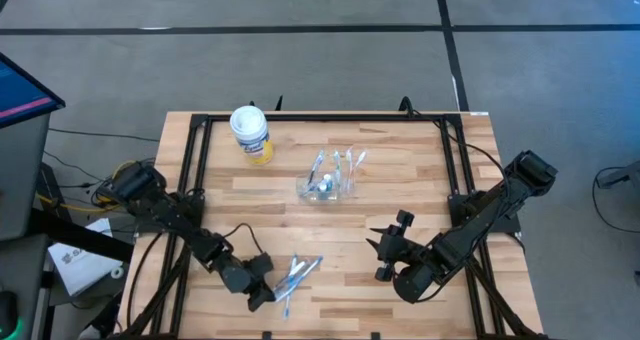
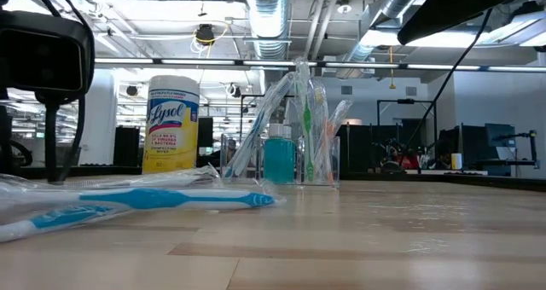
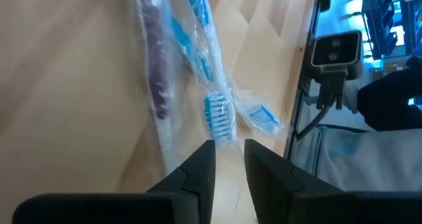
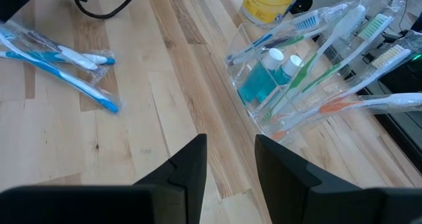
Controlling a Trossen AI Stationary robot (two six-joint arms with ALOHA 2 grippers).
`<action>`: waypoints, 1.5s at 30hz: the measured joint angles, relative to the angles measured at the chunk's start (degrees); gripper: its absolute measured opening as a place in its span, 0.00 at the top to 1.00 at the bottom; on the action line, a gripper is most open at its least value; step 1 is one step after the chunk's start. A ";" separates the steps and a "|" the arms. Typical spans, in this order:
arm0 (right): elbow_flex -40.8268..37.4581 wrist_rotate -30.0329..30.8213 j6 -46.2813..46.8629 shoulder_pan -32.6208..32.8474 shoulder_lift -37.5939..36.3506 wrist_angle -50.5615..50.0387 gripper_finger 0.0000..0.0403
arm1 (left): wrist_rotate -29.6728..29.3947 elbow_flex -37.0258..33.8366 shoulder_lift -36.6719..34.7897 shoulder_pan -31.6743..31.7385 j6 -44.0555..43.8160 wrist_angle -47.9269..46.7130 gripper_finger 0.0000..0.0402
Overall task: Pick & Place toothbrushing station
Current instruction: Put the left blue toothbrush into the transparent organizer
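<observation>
A small clear plastic cup (image 1: 328,183) stands on the table's middle, holding several white, blue and green toothbrushes and teal tubes; it also shows in the right wrist view (image 4: 297,72). A few blue and white toothbrushes in clear wrappers (image 1: 298,272) lie flat near the table's near edge, and show in the left wrist view (image 3: 198,66). My left gripper (image 1: 270,290) is low just left of them, fingers a little open (image 3: 229,159), with a blue bristle head (image 3: 217,115) just ahead of the tips. My right gripper (image 1: 380,248) is open and empty, right of the loose brushes and nearer than the cup.
A white tub with a yellow label (image 1: 250,133) stands far left of the cup. Black frame rails (image 1: 196,170) run along both sides and the far edge of the table. Bare wood (image 1: 340,235) lies between the cup and the loose brushes.
</observation>
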 joint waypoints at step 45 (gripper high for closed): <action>-0.07 -7.48 -27.53 -1.26 6.24 26.35 0.71 | -7.12 6.42 -11.10 3.17 17.28 -6.41 1.00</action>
